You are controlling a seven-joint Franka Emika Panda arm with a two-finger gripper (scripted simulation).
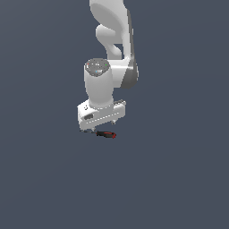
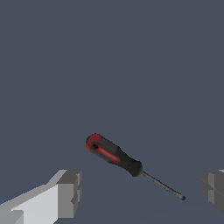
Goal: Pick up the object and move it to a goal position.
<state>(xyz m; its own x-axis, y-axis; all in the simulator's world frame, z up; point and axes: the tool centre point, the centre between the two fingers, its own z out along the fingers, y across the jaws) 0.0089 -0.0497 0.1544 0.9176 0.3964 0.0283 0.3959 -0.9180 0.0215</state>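
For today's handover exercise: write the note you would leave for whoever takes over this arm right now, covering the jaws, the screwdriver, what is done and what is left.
Gripper: open, jaws wide apart, holding nothing.
Screwdriver: lies flat on the grey surface between the two fingers in the wrist view, touching neither; the handle's red end points away from the camera, and the thin shaft runs toward the right finger. In the exterior view it lies just below the gripper.
Done: the arm is lined up over the tool.
Left: probably lower a little, close on the handle, lift, and carry to the goal. No goal marker shows in either view.
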